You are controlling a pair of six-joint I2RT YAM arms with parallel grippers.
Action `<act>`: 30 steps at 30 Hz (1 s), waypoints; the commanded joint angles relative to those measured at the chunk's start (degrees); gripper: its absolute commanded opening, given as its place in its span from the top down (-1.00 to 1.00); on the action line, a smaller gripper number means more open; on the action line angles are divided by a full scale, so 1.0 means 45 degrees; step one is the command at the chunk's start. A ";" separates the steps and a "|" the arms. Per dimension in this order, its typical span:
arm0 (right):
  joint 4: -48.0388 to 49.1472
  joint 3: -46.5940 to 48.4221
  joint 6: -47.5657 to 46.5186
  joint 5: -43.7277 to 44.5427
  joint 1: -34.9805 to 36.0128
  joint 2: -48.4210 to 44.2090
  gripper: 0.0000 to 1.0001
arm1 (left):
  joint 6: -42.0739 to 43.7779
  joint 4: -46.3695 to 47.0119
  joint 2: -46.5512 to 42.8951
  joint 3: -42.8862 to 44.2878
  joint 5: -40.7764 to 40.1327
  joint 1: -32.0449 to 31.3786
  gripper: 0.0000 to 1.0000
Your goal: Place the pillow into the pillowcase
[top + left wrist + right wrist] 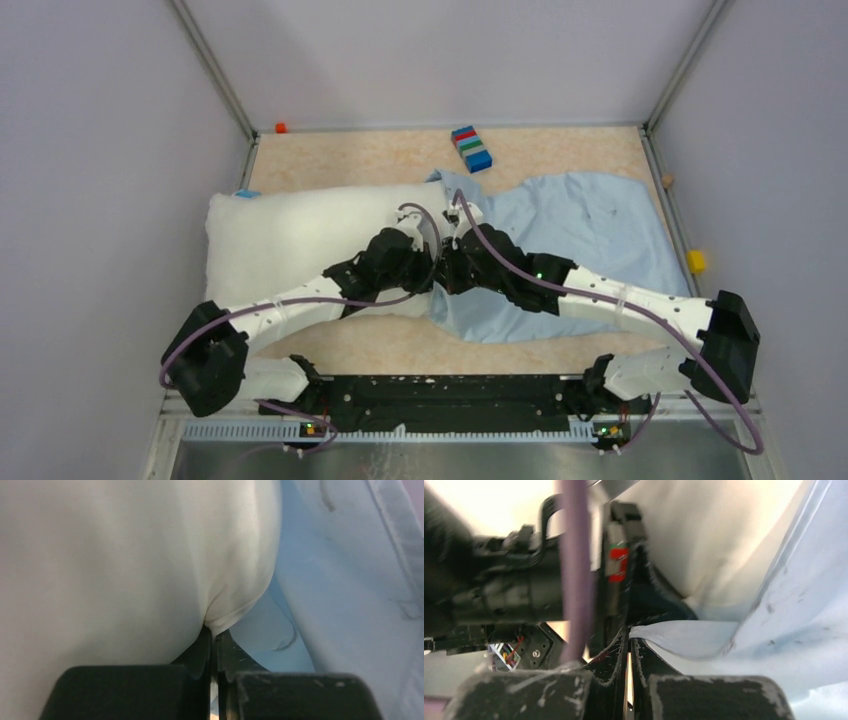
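The off-white pillow lies on the left half of the table. The light-blue pillowcase lies spread on the right, its left edge against the pillow's right end. My left gripper is shut on a pinch of the pillow's right edge; in the left wrist view the pillow bunches into the closed jaws of that gripper, with the pillowcase just beyond. My right gripper is shut on the pillowcase's edge right beside the left gripper; in its own view the right gripper holds the cloth's hem.
A stack of coloured blocks sits at the back of the table. A small orange block is in the far left corner, a yellow block at the right edge. Grey walls enclose three sides.
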 commanded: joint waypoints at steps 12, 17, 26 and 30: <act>0.0297 0.1795 -0.1352 -0.1685 -0.2151 -0.0701 0.10 | 0.0282 -0.5137 -0.2909 0.2073 -0.2481 -0.0227 0.22; -0.0621 0.2858 -0.1430 -0.2163 -0.3748 0.0097 0.08 | 0.0886 -0.5430 -0.3200 0.3219 -0.2969 -0.0237 0.10; -0.1429 0.4581 -0.2002 -0.1581 -0.4193 0.2722 -0.03 | 0.2341 -0.5798 -0.2078 0.5769 -0.3490 0.1528 -0.56; -0.1406 0.5121 -0.2005 -0.0829 -0.4215 0.3756 -0.13 | 0.3222 -0.5603 -0.0457 0.6855 -0.4094 0.2672 -0.88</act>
